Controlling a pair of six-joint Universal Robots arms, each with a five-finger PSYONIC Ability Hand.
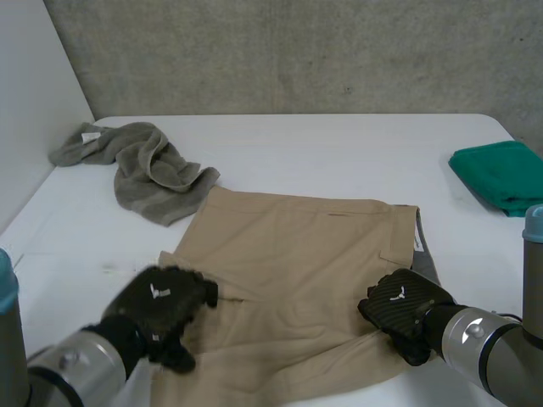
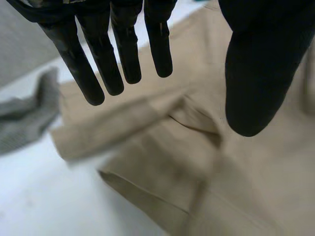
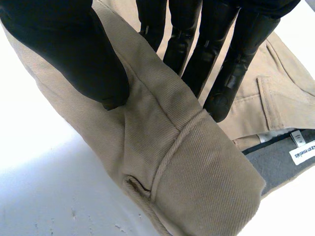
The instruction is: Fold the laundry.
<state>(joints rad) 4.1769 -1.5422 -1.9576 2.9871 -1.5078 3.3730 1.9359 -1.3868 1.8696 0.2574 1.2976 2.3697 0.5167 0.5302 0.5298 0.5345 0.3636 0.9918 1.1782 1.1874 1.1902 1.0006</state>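
Observation:
A khaki garment (image 1: 297, 254) lies flat in the middle of the white table (image 1: 339, 144), its grey lining and white label (image 3: 304, 152) showing at the right edge. My left hand (image 1: 161, 307) hovers over the garment's near left part, by a folded flap (image 2: 147, 113). Its fingers (image 2: 103, 64) are straight, the thumb stands apart, and it holds nothing. My right hand (image 1: 399, 307) is at the garment's near right edge. Its thumb (image 3: 74, 54) and fingers (image 3: 211, 54) pinch a raised fold of khaki cloth (image 3: 162, 98).
A crumpled grey towel (image 1: 148, 170) lies at the back left, just touching the garment's far left corner. A folded green cloth (image 1: 501, 174) sits at the right edge of the table. A white wall (image 1: 25, 102) bounds the left side.

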